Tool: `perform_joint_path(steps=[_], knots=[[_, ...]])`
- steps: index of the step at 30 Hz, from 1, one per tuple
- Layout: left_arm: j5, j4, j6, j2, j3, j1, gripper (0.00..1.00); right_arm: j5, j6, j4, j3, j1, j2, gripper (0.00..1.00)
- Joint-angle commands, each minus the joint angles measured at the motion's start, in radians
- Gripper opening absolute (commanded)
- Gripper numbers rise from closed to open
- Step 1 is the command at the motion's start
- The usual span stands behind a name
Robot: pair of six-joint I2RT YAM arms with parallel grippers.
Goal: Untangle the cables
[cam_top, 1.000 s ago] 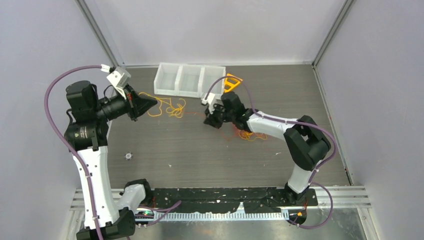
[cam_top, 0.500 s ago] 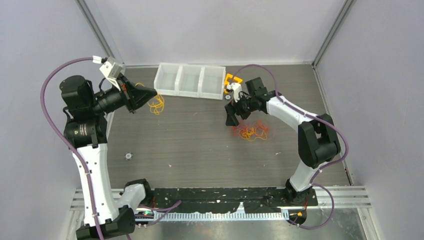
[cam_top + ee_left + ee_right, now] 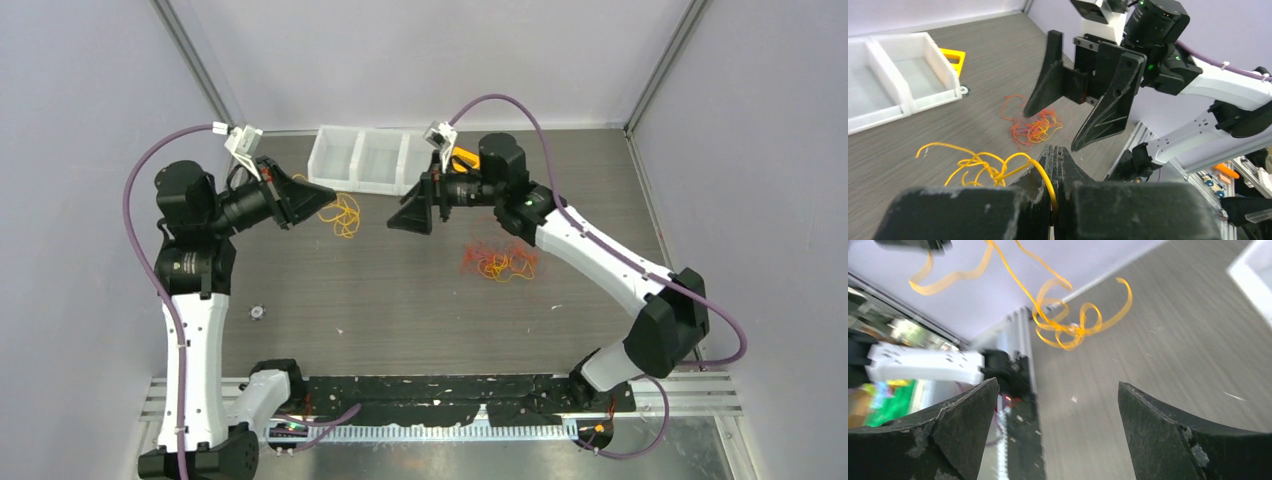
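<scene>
My left gripper [image 3: 322, 192] is raised over the table's left side and shut on one end of a curly yellow cable [image 3: 343, 213]. The strand leaves the closed jaws [image 3: 1055, 151] and hangs in loops [image 3: 975, 164] down toward the table. A separate orange and red clump of cables [image 3: 497, 262] lies loose on the table [image 3: 1033, 127]. My right gripper [image 3: 405, 216] hovers between the two, facing the left one, wide open and holding nothing [image 3: 1058, 384]. The yellow cable [image 3: 1068, 325] dangles ahead of its fingers.
A white three-compartment bin [image 3: 378, 160] stands at the back, with an orange-yellow plastic triangle [image 3: 462, 160] at its right end. A small round part [image 3: 257, 312] lies on the table near the left arm. Walls close in the table's left, right and far sides.
The right gripper opened, left the orange-red clump on the table, then rose and swung left to face the left gripper. The left gripper shifted right, still holding the yellow cable.
</scene>
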Motion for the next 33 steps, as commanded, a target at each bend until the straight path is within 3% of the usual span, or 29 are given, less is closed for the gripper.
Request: perform_joint_path(steps=[1,6,14,15,16,17,18,20,25,28,33], knots=[[-0.047,0.155,-0.130,-0.007,-0.020,-0.073,0.00,-0.022,0.350,0.287,0.055,0.054,0.106,0.95],[-0.065,0.203,-0.163,0.002,-0.037,-0.145,0.00,-0.040,0.494,0.435,0.096,0.119,0.215,0.95],[-0.060,0.324,-0.278,0.014,-0.066,-0.150,0.00,-0.012,0.502,0.540,0.139,0.163,0.315,0.96],[-0.061,0.328,-0.282,0.015,-0.064,-0.151,0.00,-0.013,0.503,0.566,0.140,0.163,0.321,0.87],[-0.060,0.327,-0.282,0.018,-0.060,-0.150,0.00,-0.008,0.504,0.576,0.139,0.161,0.328,0.70],[-0.060,0.313,-0.273,0.020,-0.051,-0.149,0.00,-0.002,0.504,0.585,0.137,0.156,0.327,0.59],[-0.060,0.280,-0.253,0.020,-0.033,-0.149,0.00,0.006,0.503,0.589,0.124,0.151,0.323,0.34],[-0.070,0.183,-0.169,0.023,0.018,-0.139,0.00,0.016,0.487,0.567,0.083,0.128,0.300,0.10],[-0.210,-0.118,0.151,0.049,0.211,-0.028,0.00,0.065,0.221,0.382,-0.077,-0.015,0.200,0.05],[-0.312,-0.277,0.362,0.099,0.314,-0.019,0.00,0.061,0.143,0.323,-0.166,-0.101,0.155,0.05],[-0.396,-0.344,0.516,0.150,0.350,-0.027,0.00,0.046,0.026,0.228,-0.130,-0.127,0.121,0.05]])
